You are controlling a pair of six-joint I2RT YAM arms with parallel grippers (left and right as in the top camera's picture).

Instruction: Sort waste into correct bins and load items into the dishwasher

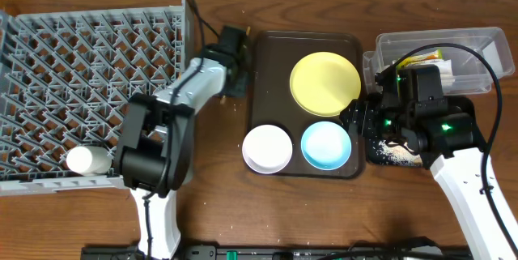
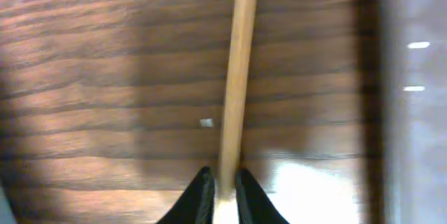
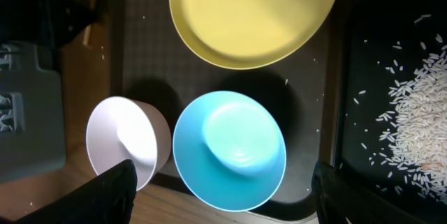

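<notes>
Left gripper [image 2: 223,190] is down at the wooden table [image 2: 105,77], fingers pinched narrow on the near end of a chopstick [image 2: 236,63]. The stick runs straight away from the fingertips, flat on the wood, just beside the edge of the brown tray [image 2: 412,147]. From overhead, that's the strip between the dish rack [image 1: 81,57] and the tray. A white cup [image 1: 85,160] lies on its side in the rack, near its front edge. Over on the other side, the right gripper [image 3: 230,195] hangs spread wide, holding nothing, just to the right of the light-blue bowl [image 3: 229,151]. The white bowl [image 3: 126,140] sits beside that and the yellow plate [image 3: 255,15] beyond it. Rice crumbs [image 3: 419,112] lie in the black tray [image 3: 367,49].
</notes>
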